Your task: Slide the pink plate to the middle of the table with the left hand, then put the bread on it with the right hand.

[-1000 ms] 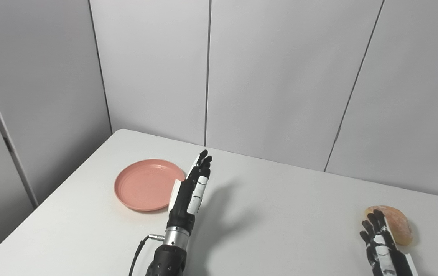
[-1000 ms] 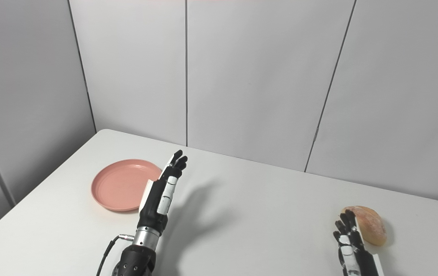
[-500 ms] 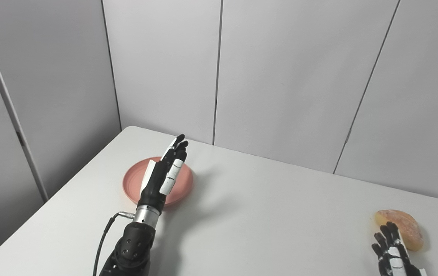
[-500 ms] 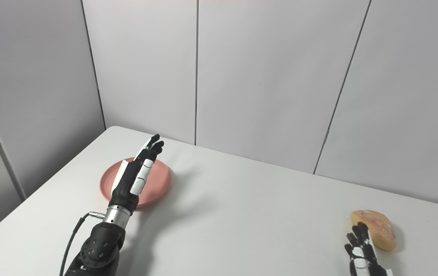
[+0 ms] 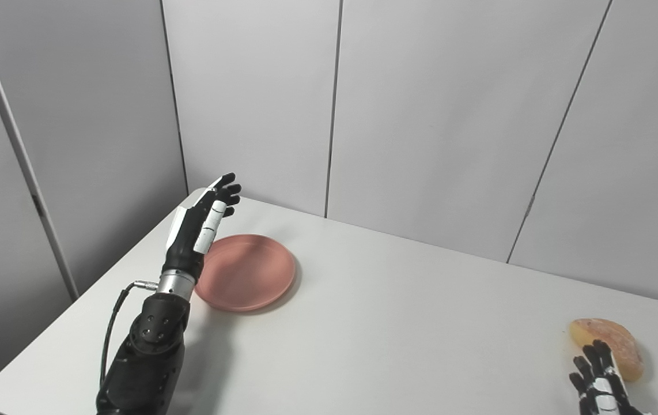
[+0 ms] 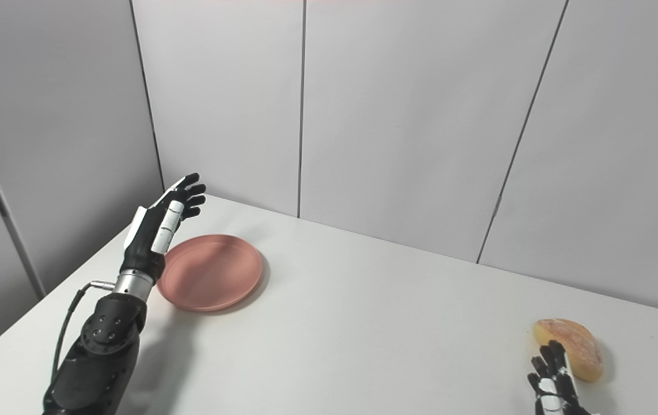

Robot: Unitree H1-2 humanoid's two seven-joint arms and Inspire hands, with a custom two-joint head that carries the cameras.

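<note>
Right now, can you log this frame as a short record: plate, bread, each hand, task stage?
plate: pink plate on the table's left part, empty
bread: bread near the right edge, on the table
left hand: left hand raised at the plate's left side, fingers apart, holding nothing
right hand: right hand just in front of the bread, partly cut off
stage: plate not yet centred

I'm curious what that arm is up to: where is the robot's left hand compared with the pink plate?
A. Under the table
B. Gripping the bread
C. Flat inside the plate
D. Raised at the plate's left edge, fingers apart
D: the left hand is raised at the left rim of the pink plate, open and holding nothing.
</note>
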